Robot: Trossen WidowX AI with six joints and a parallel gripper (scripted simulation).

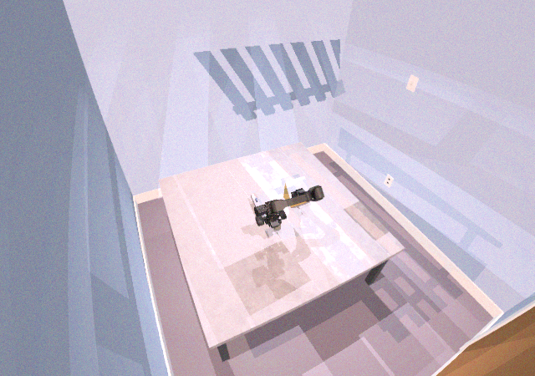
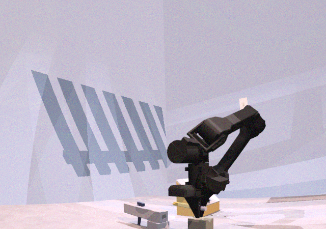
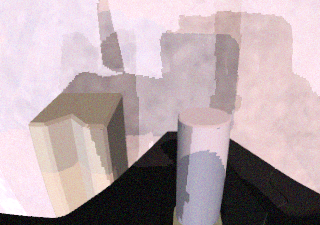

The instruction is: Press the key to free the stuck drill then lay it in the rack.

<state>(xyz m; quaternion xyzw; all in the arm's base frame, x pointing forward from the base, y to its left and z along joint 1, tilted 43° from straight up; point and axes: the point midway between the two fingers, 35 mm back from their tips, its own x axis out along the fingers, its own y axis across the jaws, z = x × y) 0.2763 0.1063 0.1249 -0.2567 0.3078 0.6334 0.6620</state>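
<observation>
My gripper [image 2: 199, 215] is shut on the drill [image 2: 203, 208] [image 3: 204, 170], a rod with a pale round end and a yellow length that shows on the far side of the fingers in the exterior view. The drill lies about level, clear of the grey holder [image 2: 136, 210]. The holder has an opening in its near end and a dark key [image 2: 140, 203] on top. A beige notched block [image 2: 200, 224] [image 3: 82, 110], seemingly part of the rack, stands just below the fingertips in the exterior view and left of the drill in the wrist view. Any other rack part is hidden.
A yellow box-like object [image 2: 213, 208] with white upper parts stands behind the gripper, partly hidden by the arm. The grey holder is left of the gripper in the exterior view. The large table [image 1: 207, 195] carries everything. Shadows cross its surface.
</observation>
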